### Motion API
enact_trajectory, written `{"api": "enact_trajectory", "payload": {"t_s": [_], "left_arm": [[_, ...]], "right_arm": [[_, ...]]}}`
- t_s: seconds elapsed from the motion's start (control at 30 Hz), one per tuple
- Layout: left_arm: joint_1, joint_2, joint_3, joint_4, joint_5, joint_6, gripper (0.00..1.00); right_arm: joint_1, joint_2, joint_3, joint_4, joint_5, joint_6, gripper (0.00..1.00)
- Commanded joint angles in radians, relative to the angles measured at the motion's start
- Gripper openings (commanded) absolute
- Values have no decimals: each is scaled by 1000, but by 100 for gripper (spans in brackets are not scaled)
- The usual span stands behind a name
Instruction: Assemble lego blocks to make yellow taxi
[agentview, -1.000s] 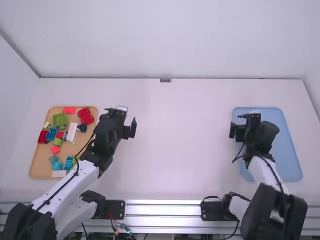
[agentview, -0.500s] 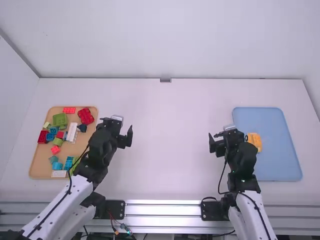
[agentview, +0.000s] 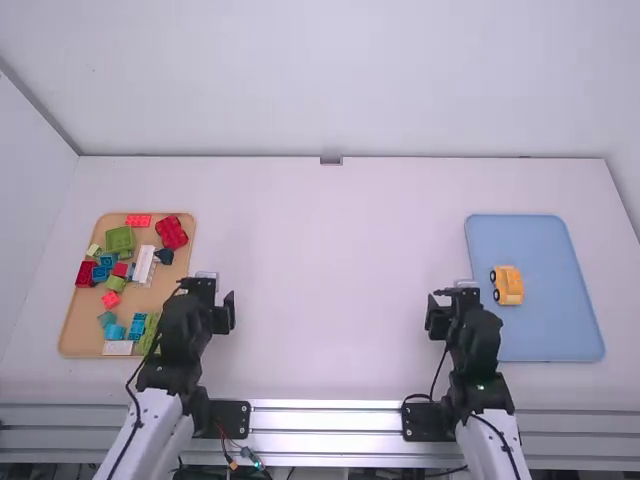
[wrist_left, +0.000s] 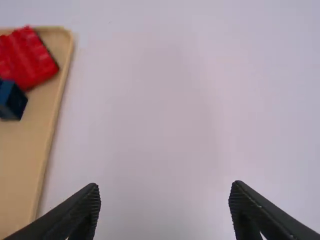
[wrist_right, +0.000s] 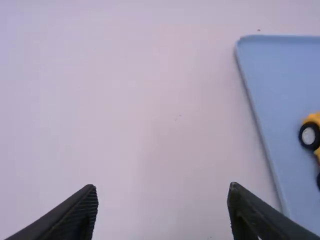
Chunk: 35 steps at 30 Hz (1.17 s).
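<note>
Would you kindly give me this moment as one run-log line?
yellow taxi: assembled, on blue tray | left gripper: open, empty, near tan tray | right gripper: open, empty, near blue tray

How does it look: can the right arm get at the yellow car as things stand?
Probably yes. The right pincer is open and empty, and the yellow car sits uncovered on the blue tray, off to its side, with seemingly only the tray's rim between them.

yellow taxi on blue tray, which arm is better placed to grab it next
Probably right: the open right gripper is near the blue tray under the yellow taxi; the left gripper is by the tan tray.
</note>
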Motion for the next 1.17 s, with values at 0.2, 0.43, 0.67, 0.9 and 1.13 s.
{"api": "enact_trajectory", "payload": {"t_s": [0.2, 0.43, 0.67, 0.9, 1.13], "left_arm": [[24, -213, -91, -4, 22, -3, 49], [24, -362, -91, -4, 22, -3, 34], [24, -487, -91, -4, 22, -3, 21], [24, -577, -91, -4, 22, -3, 12], [24, -577, -91, -4, 22, -3, 3]], "right_arm": [[1, -209, -7, -14, 27, 38, 48], [1, -355, -7, -14, 27, 38, 33], [1, -445, -7, -14, 27, 38, 21], [1, -445, -7, -14, 27, 38, 12], [1, -445, -7, -14, 27, 38, 3]]}}
